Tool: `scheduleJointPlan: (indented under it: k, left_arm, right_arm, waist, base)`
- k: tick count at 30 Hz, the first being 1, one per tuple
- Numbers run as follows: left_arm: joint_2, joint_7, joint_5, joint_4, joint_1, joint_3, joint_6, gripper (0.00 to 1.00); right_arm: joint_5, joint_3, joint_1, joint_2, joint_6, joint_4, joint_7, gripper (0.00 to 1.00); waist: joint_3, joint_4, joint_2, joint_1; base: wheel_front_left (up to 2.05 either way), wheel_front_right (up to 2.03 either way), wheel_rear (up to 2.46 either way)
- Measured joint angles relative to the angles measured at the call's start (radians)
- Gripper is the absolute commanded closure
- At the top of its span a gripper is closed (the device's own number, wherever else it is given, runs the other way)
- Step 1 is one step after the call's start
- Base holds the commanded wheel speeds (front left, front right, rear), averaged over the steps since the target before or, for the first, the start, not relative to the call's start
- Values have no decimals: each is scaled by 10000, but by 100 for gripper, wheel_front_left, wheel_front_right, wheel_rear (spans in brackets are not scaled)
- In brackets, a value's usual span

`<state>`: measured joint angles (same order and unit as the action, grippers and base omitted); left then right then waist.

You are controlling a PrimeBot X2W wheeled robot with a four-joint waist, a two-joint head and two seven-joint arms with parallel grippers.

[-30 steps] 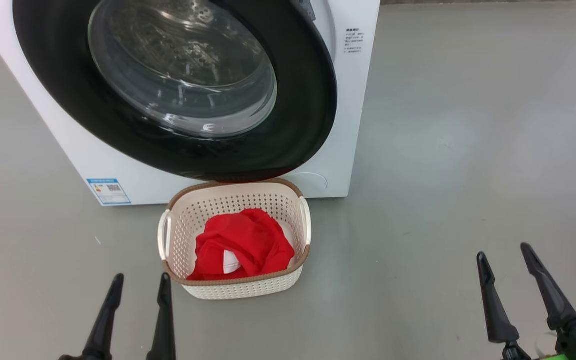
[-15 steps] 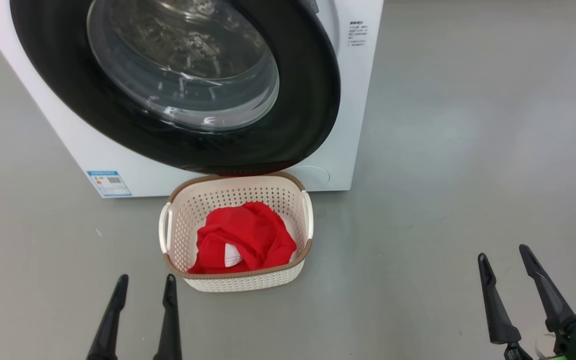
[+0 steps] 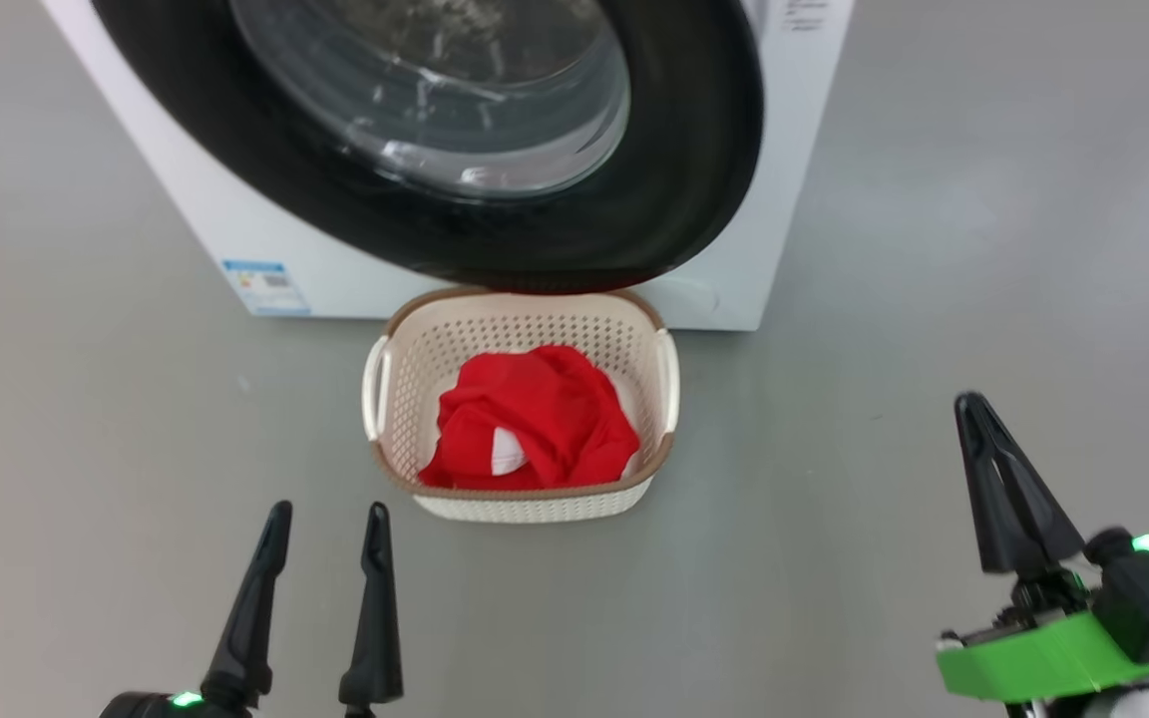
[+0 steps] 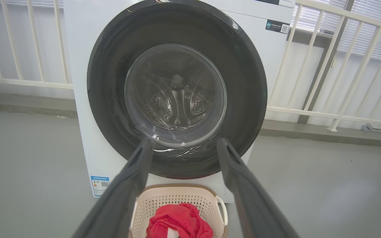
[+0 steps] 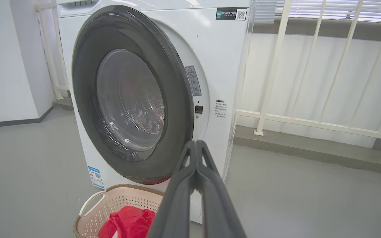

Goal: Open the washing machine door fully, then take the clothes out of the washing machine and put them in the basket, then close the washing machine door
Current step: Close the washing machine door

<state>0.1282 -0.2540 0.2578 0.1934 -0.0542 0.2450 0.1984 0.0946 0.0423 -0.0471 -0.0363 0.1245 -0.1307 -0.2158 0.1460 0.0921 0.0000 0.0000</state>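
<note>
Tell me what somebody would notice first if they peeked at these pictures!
The huge shiny black washing machine door, with its round glass window, looms at the top of the head view on the white washing machine. Right below it, bright red clothes sit bunched in the cream basket on the grey floor. At the lower right, the right hand is pinched shut.

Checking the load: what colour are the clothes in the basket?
Bright red clothes with a white patch; clearest in head view.
</note>
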Motion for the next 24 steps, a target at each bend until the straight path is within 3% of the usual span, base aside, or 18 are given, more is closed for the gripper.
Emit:
scheduleJointPlan:
  k: [9, 24]
  left_arm:
    - [-453, 0, -4, 399, 437, -40, -334, 0]
    - [-759, -2, -121, 844, 1040, -65, -686, 0]
  right_arm:
    - [-447, -454, 1601, -63, 0, 445, 376, 100]
    - [-669, -313, 4638, -201, 0, 2924, 113, 100]
  waist:
    - [707, 677, 0, 0]
    - [2015, 1483, 0, 0]
  base:
    - [0, 0, 0]
    - [0, 0, 0]
